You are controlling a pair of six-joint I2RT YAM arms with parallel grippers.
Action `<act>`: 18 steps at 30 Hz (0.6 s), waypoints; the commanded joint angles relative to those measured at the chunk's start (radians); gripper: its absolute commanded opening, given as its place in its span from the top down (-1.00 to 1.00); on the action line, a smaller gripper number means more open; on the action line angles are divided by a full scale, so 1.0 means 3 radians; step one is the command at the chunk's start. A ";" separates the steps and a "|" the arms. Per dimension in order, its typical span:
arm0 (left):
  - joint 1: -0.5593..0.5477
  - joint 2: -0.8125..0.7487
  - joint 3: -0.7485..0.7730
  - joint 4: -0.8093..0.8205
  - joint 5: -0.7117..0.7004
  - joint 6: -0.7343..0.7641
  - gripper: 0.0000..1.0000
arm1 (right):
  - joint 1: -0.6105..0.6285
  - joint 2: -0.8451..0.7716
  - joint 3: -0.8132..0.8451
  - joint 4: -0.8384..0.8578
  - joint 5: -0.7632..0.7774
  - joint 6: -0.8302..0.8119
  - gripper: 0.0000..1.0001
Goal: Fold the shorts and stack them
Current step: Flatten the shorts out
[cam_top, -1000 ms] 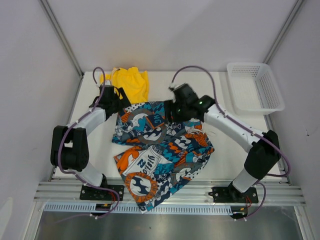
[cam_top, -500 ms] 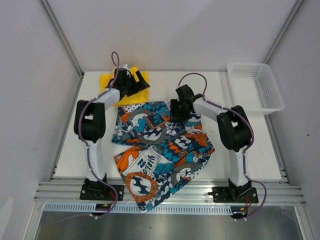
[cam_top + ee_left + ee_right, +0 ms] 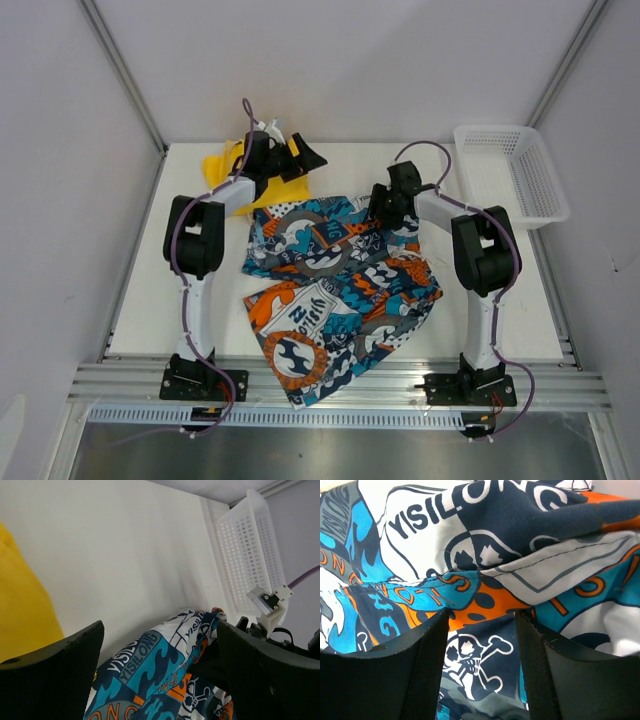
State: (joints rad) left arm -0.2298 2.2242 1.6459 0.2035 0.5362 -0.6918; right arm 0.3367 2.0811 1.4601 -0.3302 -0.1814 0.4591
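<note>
The printed shorts [image 3: 335, 290] lie spread in the middle of the table, rumpled, with one leg reaching the near edge. The yellow shorts [image 3: 222, 166] lie bunched at the back left, partly under my left arm. My left gripper [image 3: 300, 155] is open and held above the table beside the yellow shorts, just behind the printed pair's far edge. In the left wrist view the printed cloth [image 3: 150, 665] shows between its wide-open fingers and the yellow cloth [image 3: 20, 610] is at the left. My right gripper [image 3: 384, 207] is partly shut low over the printed pair's far right corner [image 3: 480, 645].
A white mesh basket [image 3: 510, 172] stands at the back right; it also shows in the left wrist view [image 3: 250, 545]. Grey walls close in the table on the left, back and right.
Both grippers have moved right and toward the back. The printed shorts have shifted to the right with their far edge re-rumpled. The left gripper now hangs past the yellow shorts' right edge.
</note>
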 commanded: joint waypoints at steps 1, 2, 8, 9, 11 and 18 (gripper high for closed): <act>-0.0062 -0.0066 0.0102 0.0283 0.0034 -0.0047 -0.89 | -0.0028 0.0037 -0.0127 -0.0188 0.0226 -0.0083 -0.18; -0.0067 -0.0097 0.0092 0.0237 -0.0033 -0.0016 -0.89 | -0.0028 0.0047 -0.0127 -0.0183 0.0226 -0.0088 -0.18; -0.0149 0.0245 0.0531 -0.0227 -0.0192 -0.0010 -0.87 | -0.0043 0.0042 -0.0081 -0.0275 0.0344 -0.0139 -0.18; -0.0169 0.0357 0.0684 -0.0320 -0.0242 0.0000 -0.87 | -0.0053 0.0027 -0.0076 -0.0295 0.0369 -0.0145 -0.19; -0.0180 0.0414 0.0711 -0.0473 -0.0421 0.0015 -0.87 | -0.0069 -0.0014 -0.0106 -0.0336 0.0420 -0.0175 -0.19; -0.0007 0.0690 0.0793 -0.0653 -0.0443 -0.0133 -0.88 | -0.0110 -0.0193 -0.0250 -0.0331 0.0446 -0.0196 -0.20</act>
State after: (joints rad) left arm -0.2722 2.3917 1.8442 0.0551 0.4099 -0.6975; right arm 0.3199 2.0460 1.4227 -0.3428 -0.1112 0.4305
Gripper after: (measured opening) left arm 0.940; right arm 0.595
